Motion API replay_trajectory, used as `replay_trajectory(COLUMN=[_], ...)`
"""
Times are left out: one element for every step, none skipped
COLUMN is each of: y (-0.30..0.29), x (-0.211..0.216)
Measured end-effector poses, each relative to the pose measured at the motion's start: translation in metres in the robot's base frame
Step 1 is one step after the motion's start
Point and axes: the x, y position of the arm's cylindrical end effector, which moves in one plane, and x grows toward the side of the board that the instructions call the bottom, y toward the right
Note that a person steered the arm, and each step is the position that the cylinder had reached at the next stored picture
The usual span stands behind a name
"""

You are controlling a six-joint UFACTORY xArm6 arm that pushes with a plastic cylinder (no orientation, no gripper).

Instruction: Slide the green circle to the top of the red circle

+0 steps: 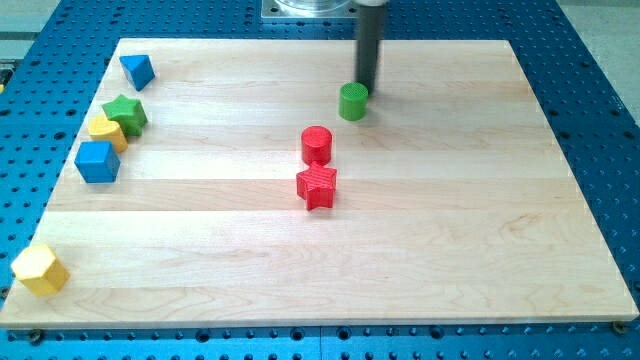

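1. Right now my tip (367, 86) sits just beside the green circle (352, 101), on its upper right, seemingly touching it; this rod has no fingers to spread or press.
2. The green circle lies above and slightly right of the red circle (316, 144), near but apart.
3. A red star (317, 186) sits just below the red circle.
4. Along the wooden board (450, 240)'s left edge: a blue block (137, 70), green star (125, 113), yellow block (106, 131), blue cube (97, 161).
5. Another yellow block (39, 268) occupies the bottom-left corner.
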Motion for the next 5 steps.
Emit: replay_trajectory(y=[-0.022, -0.058, -0.059, -0.099, -0.105], x=[0.031, 0.028, -0.004, 0.014, 0.029])
